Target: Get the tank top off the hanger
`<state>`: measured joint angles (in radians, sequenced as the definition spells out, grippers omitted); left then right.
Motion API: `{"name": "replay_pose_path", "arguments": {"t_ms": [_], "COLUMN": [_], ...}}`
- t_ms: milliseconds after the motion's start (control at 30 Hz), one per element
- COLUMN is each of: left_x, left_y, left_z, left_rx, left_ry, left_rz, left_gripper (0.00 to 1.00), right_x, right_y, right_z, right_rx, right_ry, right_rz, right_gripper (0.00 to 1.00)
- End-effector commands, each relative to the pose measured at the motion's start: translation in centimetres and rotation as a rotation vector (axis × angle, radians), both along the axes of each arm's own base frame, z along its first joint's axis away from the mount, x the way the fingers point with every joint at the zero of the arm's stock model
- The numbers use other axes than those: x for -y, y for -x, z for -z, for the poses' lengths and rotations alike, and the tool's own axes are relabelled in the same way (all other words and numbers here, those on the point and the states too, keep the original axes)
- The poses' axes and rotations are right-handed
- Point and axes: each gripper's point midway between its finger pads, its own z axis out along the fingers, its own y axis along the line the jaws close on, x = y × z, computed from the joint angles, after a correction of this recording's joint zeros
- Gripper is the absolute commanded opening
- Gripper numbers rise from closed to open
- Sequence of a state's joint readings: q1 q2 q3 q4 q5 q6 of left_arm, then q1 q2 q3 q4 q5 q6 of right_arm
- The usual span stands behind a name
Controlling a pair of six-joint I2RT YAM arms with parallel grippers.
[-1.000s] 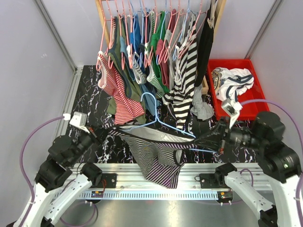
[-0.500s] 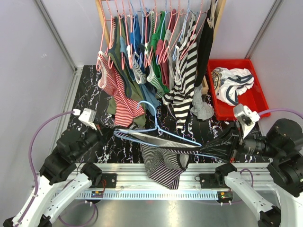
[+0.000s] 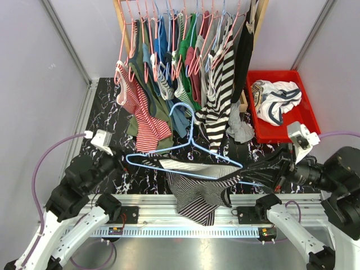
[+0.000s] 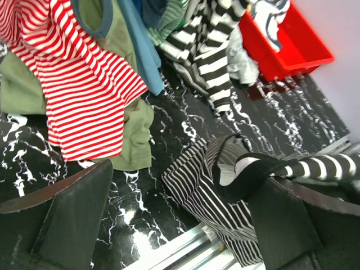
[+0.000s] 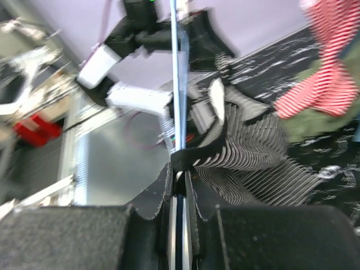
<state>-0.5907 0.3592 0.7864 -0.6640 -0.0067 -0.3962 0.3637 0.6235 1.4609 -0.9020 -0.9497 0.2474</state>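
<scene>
The light blue hanger (image 3: 190, 129) lies tilted over the black marble table, its left end bare. The black-and-white striped tank top (image 3: 197, 191) droops from the hanger's right half down over the front rail, with one strap still round the wire. My right gripper (image 3: 263, 175) is shut on the hanger's right end; in the right wrist view the hanger (image 5: 179, 84) runs out from between the closed jaws (image 5: 180, 188), the tank top's strap (image 5: 197, 157) just past them. My left gripper (image 3: 116, 161) stands open beside the hanger's left tip. Its fingers (image 4: 73, 216) are spread wide, with the tank top (image 4: 225, 185) ahead of them.
A wooden rack of hung garments (image 3: 185, 50) fills the back. A red-and-white striped shirt (image 3: 146, 121) and a green one trail onto the table. A red bin (image 3: 298, 130) with a white garment (image 3: 275, 98) sits at the right. An aluminium rail (image 3: 140, 201) edges the table front.
My left gripper has opened and let go of the tank top's left side. The fabric slid rightwards, so the hanger's left end came out of it.
</scene>
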Motion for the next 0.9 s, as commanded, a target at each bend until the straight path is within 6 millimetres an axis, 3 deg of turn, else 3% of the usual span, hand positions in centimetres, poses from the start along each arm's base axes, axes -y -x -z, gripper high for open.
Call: {"name": "replay_pose_path", "arguments": {"t_ms": [0, 133, 200, 267, 300, 367, 400, 533, 633, 667, 700, 733, 800, 867], "left_x": [-0.1, 0.4, 0.5, 1.5, 1.7, 3.2, 3.7, 6.0, 4.9, 4.2, 3.2, 0.6, -2.3, -2.9], "left_y": [1.5, 3.4, 4.2, 5.7, 6.5, 8.4, 9.3, 12.5, 11.1, 9.9, 9.0, 7.0, 5.8, 5.8], "left_z": [-1.8, -2.0, -2.9, -3.5, -5.3, -6.1, -7.9, -8.6, -8.9, -6.6, -6.2, -7.3, -6.5, -6.5], "left_rx": [0.065, 0.083, 0.123, 0.152, 0.226, 0.232, 0.295, 0.230, 0.268, 0.174, 0.171, 0.222, 0.209, 0.225], "left_ry": [0.045, 0.086, 0.130, 0.180, 0.238, 0.326, 0.385, 0.510, 0.433, 0.360, 0.315, 0.272, 0.197, 0.163], "left_rz": [0.050, 0.123, 0.153, 0.243, 0.281, 0.411, 0.468, 0.727, 0.601, 0.508, 0.421, 0.231, 0.060, 0.044], "left_gripper": [0.99, 0.99, 0.99, 0.99, 0.99, 0.99, 0.99, 0.99, 0.99, 0.99, 0.99, 0.99, 0.99, 0.99], "right_x": [1.9, 6.3, 6.8, 5.9, 5.0, 3.1, 2.7, 0.6, -0.1, -0.2, -0.2, -0.5, -1.1, -1.6], "right_y": [-2.5, -6.8, -8.2, -9.0, -9.9, -10.2, -10.2, -9.7, -8.6, -7.8, -7.7, -6.7, -5.1, -4.5], "right_z": [-3.4, -4.5, -3.2, -1.4, 0.0, 1.9, 2.4, 4.0, 4.5, 3.9, 3.9, 3.7, 3.8, 4.7], "right_rx": [0.115, 0.123, 0.093, 0.031, -0.014, -0.067, -0.084, -0.121, -0.127, -0.104, -0.105, -0.107, -0.140, -0.209], "right_ry": [-0.090, -0.174, -0.142, -0.084, -0.047, -0.014, -0.017, -0.010, 0.004, 0.012, 0.019, 0.022, 0.044, 0.067], "right_rz": [0.255, 0.649, 0.709, 0.676, 0.644, 0.545, 0.520, 0.380, 0.300, 0.257, 0.255, 0.203, 0.090, 0.022], "right_gripper": [0.00, 0.00, 0.00, 0.00, 0.00, 0.00, 0.00, 0.00, 0.00, 0.00, 0.00, 0.00, 0.00, 0.00]}}
